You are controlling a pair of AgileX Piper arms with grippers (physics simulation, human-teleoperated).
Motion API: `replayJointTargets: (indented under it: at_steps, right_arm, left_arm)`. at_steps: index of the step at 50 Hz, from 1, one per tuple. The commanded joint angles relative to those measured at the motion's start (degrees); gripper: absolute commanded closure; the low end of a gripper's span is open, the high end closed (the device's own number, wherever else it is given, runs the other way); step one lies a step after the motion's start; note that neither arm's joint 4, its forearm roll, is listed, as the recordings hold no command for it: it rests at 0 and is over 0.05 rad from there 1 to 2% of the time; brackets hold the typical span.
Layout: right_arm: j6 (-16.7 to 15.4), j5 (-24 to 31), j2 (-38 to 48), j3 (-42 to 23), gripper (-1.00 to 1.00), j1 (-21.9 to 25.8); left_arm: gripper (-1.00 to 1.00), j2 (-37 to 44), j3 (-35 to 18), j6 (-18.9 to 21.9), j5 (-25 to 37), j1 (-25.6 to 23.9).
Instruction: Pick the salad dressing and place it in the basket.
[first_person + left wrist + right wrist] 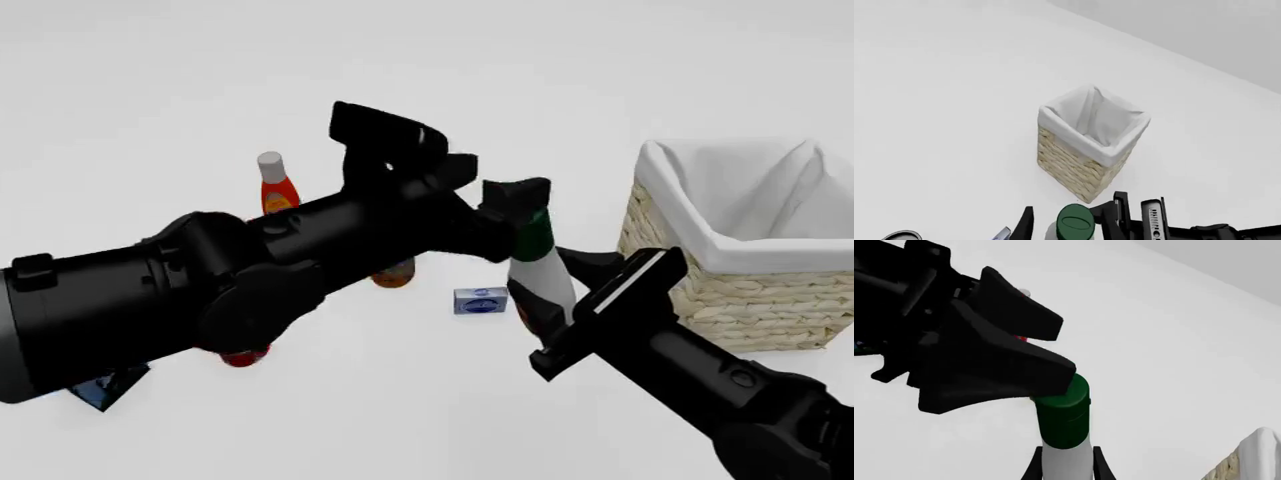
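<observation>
White salad dressing point(1066, 440) between right pincer point(1065, 466) fingers.

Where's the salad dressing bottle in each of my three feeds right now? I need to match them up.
Front view: salad dressing right of centre, upright, between both grippers, left of the basket.
Left wrist view: only its green cap shows, at the bottom edge, below the basket.
Right wrist view: bottom centre, cap and white neck.
Shared landmark: the basket; in the right wrist view only its corner shows.

Bright, even, shadowless simulator light; sharp renders, no glare or blur.
</observation>
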Motion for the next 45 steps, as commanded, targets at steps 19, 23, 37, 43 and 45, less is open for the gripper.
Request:
replayJointTargets:
  at_steps: [19, 23, 37, 43, 45]
  right_arm:
    - [1.97, -0.43, -0.65, -0.15, 1.00, -0.83]
    - [2.12, 0.24, -2.02, -0.10, 1.00, -1.34]
    - [3.68, 5.43, -11.26, -0.96, 1.00, -4.61]
    - [4.07, 7.13, -13.95, -1.23, 1.00, -5.77]
    - [4.25, 8.30, -15.56, -1.73, 1.00, -6.40]
  left_arm:
    - [-1.00, -37.76, 21.90, 11.52, -4.71, 19.14]
    - [-1.00, -45.31, 27.73, 10.38, -5.72, 25.05]
    - [-1.00, -70.10, 51.42, 7.68, -5.95, 46.82]
    - [-1.00, -79.91, 56.07, 6.43, 0.79, 52.00]
    - [-1.00, -81.13, 57.00, 5.96, 1.10, 54.02]
